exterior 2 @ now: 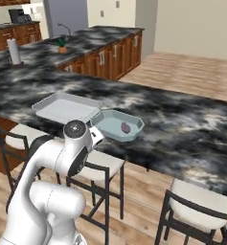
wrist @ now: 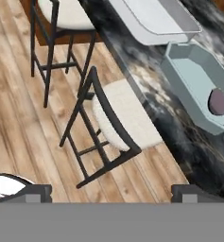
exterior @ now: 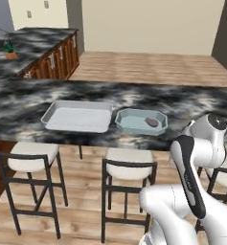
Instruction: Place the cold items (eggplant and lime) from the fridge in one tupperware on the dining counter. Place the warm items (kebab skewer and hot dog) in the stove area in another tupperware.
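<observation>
So the eggplant (exterior: 152, 122) already lies in the pale blue tupperware (exterior: 129, 120) on the dining counter (exterior: 28, 107), toward that tub's right end as I see it from the left base view; the hand view shows it as a dark purple lump on the tub floor. I'd call that 1 of 4 items done. Lime isn't in the tub yet, so the cold pair is half finished, and the kebab skewer and hot dog haven't been dealt with as far as I can judge from here. The grey tupperware (exterior: 79, 116) sits just beside the blue one, to its left, with nothing in it, likely for the warm items.

Gripper (wrist: 111, 194) is spread wide with nothing between the fingers, hanging off the counter's near edge over the wood floor and a stool (wrist: 116, 120).

Both tubs sit close to the counter's near edge, so little margin there. Stools (exterior: 31, 158) line the front under the overhang, right where my arm hangs, so I'd lift clear before driving. Floor beyond the counter looks open, plenty of room to turn toward the fridge
</observation>
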You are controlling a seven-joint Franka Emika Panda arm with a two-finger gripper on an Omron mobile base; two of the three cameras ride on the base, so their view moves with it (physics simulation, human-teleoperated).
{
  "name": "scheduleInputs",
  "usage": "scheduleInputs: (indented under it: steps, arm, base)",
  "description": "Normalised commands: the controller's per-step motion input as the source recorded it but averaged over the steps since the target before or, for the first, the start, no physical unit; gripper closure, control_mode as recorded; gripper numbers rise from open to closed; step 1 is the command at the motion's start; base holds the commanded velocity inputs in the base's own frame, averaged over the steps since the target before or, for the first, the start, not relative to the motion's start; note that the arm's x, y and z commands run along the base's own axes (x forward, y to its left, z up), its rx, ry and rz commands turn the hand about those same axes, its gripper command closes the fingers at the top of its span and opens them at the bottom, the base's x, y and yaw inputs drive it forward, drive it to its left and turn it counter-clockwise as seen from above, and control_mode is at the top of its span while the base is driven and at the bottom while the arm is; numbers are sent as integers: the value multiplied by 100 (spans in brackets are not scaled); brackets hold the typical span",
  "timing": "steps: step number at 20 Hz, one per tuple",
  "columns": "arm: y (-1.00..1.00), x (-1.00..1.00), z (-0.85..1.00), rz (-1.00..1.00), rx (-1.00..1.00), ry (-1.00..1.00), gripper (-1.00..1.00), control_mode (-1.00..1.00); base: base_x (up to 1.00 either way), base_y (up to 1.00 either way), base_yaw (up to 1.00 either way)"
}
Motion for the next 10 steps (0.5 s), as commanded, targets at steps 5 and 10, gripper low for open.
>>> scheduleInputs:
  steps: [5, 10]
  arm:
    - [0, 0, 0, 0, 0, 0, -100, 100]
    - [0, 0, 0, 0, 0, 0, -100, 100]
  base:
    - [-41, 52, 34]
    - [-7, 57, 36]
